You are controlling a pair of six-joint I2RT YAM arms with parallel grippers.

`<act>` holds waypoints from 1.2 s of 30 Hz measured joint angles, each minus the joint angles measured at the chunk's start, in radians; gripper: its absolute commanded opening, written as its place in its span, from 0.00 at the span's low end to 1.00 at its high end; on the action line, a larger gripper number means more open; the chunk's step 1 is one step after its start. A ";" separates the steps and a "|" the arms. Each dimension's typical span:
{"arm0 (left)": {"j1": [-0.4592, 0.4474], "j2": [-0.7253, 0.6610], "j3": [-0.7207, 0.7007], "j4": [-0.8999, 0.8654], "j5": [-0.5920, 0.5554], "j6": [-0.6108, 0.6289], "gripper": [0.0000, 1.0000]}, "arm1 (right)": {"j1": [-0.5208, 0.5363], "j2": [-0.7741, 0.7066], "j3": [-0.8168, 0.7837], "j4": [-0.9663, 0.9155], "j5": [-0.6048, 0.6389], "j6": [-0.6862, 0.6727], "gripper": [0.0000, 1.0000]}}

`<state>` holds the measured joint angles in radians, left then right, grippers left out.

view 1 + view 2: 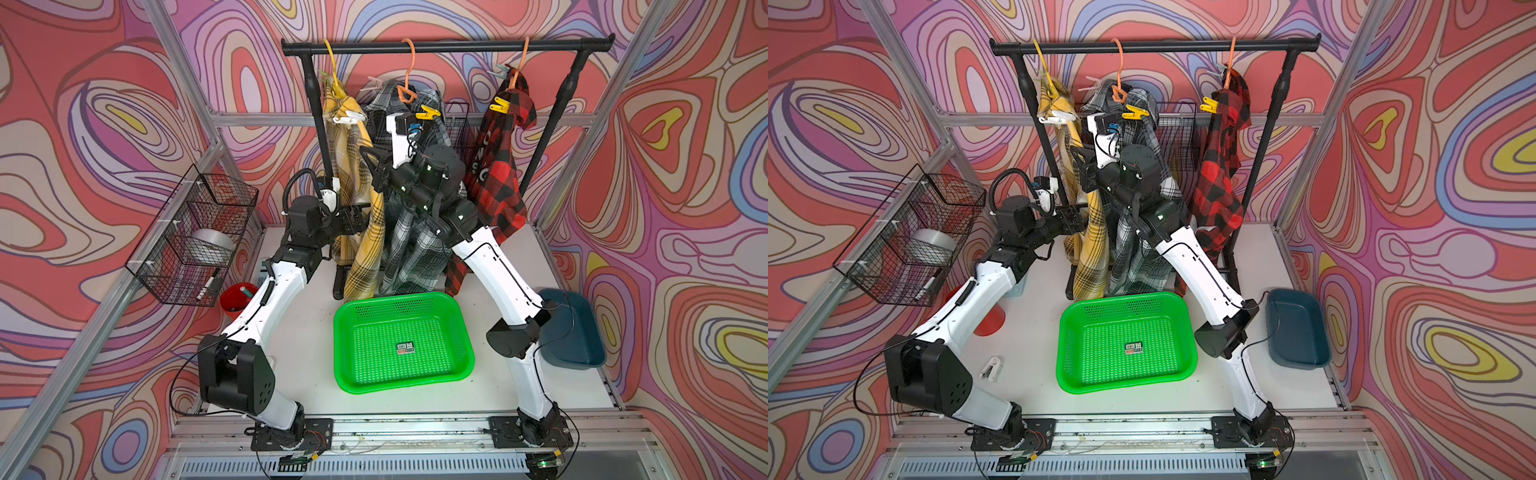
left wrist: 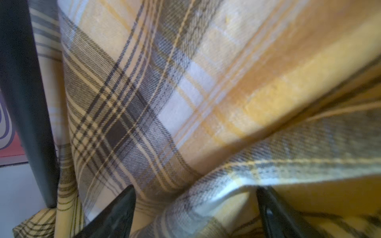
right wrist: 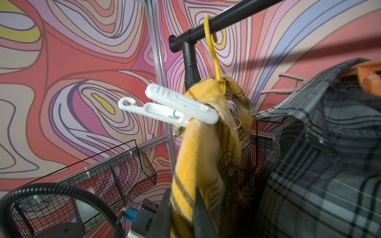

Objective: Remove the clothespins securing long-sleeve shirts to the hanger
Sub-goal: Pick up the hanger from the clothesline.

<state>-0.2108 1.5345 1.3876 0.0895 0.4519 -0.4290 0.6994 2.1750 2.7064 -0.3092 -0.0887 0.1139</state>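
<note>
Three plaid shirts hang on three hangers [image 1: 409, 66] from one rail [image 1: 457, 45]: yellow-black shirt [image 1: 365, 249], grey shirt [image 1: 415, 249], red-black shirt [image 1: 498, 183]. Six clothespins [image 1: 430, 111] show, including a white clothespin [image 3: 171, 107] pinching the yellow-black shirt's shoulder. The raised right hand [image 3: 182, 197] is clamped on that shirt's fabric. Lower down, the left hand [image 2: 195, 191] stands apart against it.

The yellow plaid shirt [image 2: 144, 103] is seen as soft woven cloth, its twill weave plain and slightly fuzzy. The grey plaid shirt [image 3: 319, 164] is made of a similar matt fabric. The white clothespin [image 3: 177, 107] is moulded in smooth, matt plastic. A dull sheen is shown by the smooth black rail [image 3: 237, 17]. The green basket [image 1: 399, 299] is formed of glossy perforated plastic, the wire basket [image 1: 166, 266] of thin black metal mesh.
</note>
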 measured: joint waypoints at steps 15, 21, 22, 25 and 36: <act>0.000 -0.092 -0.075 -0.024 -0.046 0.046 0.89 | 0.001 0.000 -0.012 0.045 0.020 -0.036 0.00; 0.000 -0.139 -0.095 -0.057 -0.101 0.083 0.91 | 0.000 0.000 -0.012 0.101 0.013 -0.039 0.00; 0.001 -0.144 -0.095 -0.060 -0.109 0.087 0.91 | 0.000 0.000 -0.012 0.110 0.012 -0.039 0.00; 0.004 -0.153 -0.095 -0.067 -0.125 0.096 0.91 | 0.000 0.000 -0.013 0.132 0.010 -0.039 0.00; 0.020 -0.155 -0.095 -0.082 -0.141 0.097 0.92 | 0.000 -0.035 -0.081 0.197 -0.006 -0.042 0.00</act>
<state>-0.1905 1.3792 1.2930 0.0078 0.3111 -0.3325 0.6991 2.1403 2.6251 -0.1120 -0.0944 0.0719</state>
